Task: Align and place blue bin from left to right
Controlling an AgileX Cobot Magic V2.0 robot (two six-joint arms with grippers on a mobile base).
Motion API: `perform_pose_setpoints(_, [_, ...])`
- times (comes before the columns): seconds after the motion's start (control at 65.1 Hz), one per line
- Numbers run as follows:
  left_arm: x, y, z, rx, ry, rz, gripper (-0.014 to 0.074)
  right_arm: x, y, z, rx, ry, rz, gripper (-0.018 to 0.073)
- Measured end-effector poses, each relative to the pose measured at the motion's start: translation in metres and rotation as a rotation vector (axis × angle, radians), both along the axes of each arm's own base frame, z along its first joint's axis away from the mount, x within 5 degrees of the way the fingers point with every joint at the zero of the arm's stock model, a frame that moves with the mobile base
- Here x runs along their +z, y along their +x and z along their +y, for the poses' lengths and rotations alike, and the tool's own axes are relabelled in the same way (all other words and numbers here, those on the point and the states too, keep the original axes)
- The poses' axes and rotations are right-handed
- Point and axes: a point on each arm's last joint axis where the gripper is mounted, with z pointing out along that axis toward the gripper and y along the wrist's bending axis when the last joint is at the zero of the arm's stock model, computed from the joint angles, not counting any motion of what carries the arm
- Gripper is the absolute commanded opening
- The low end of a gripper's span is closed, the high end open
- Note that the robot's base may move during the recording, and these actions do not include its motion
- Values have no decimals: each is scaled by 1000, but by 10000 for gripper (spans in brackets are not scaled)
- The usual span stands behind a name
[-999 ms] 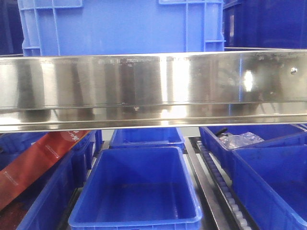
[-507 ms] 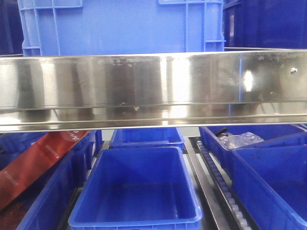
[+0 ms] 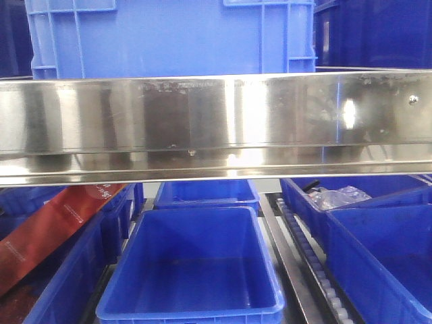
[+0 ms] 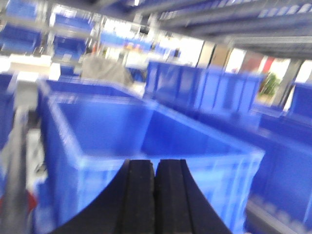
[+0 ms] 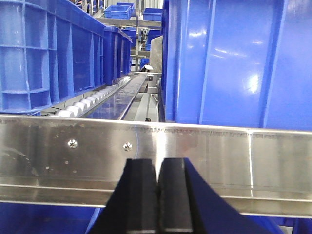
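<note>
The blue bin (image 3: 169,37) stands on the upper shelf behind a steel rail (image 3: 216,121), with ribs near its corners. In the blurred left wrist view its open top (image 4: 146,131) lies just beyond my left gripper (image 4: 155,165), which is shut and empty. My right gripper (image 5: 157,165) is also shut and empty, and sits close in front of the rail (image 5: 219,156). Beyond the rail, the bin's ribbed corner (image 5: 29,53) shows at the left. Neither gripper appears in the front view.
A tall darker blue crate (image 5: 234,58) stands right of a roller track (image 5: 92,100) on the upper shelf. Below the rail are shallow deep-blue trays (image 3: 196,270), one with a red wrapper (image 3: 54,226) and one with clear plastic (image 3: 341,197).
</note>
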Motion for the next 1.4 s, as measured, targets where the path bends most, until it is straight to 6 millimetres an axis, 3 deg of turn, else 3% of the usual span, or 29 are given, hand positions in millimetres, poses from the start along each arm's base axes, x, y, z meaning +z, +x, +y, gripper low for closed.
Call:
perform_pose_setpoints(0.184, [-28,-7,15,110,95,-35,-111,0,0,0,0,0,-1,-79])
perform_pose_setpoints(0.446, [-77,-22,35,288,91,-48,-111,0,0,0,0,1,-2,-79])
perform_pose_setpoints(0.922, [-170,-47,40,334,163,-20,-111,0,0,0,0,1,-2,-79])
perform_pose_setpoints(1.106, [-188,-49,40,332,165,-10,-111,0,0,0,0,1,-2,-79])
perform_pose_setpoints(1.398, [-189,-49,40,332,224,-20,-111,0,0,0,0,1,-2,-79])
